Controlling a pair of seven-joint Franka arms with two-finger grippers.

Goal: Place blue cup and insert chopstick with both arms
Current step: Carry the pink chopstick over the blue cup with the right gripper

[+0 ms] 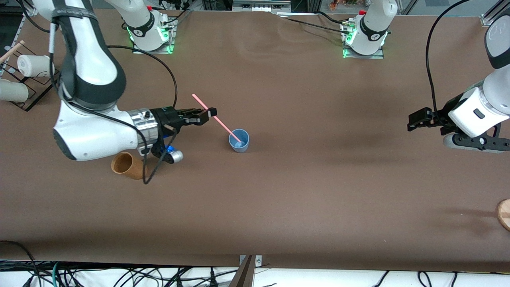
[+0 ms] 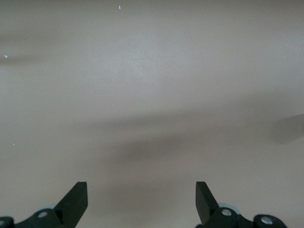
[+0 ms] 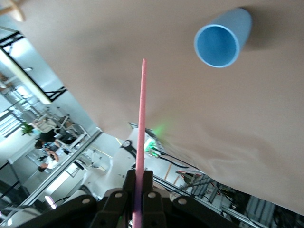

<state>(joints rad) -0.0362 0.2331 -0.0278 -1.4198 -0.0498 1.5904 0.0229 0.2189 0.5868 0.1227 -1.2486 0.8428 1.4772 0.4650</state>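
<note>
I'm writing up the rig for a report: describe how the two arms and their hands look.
Both arms are glossy white shells with black joint bands, on bases lit green. The right hand is black with slim two-finger tips behind a silver wrist ring; a loose black cable loops along that arm. The left hand is black too, with a white wrist block and a black cable arching above.

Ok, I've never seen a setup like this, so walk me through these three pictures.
Two white robot arms stand at a brown table. The wide picture looks down from across the table, facing them. The other two come from cameras on the arms' wrists.

The right gripper is shut on a pink chopstick, tilted over the table with its lower end well above and clear of an upright blue cup. Its wrist picture looks along the stick toward the cup.

The left gripper waits open and empty over bare table.

Also there: an orange-brown cup standing upright and white cups at the right arm's end.
</note>
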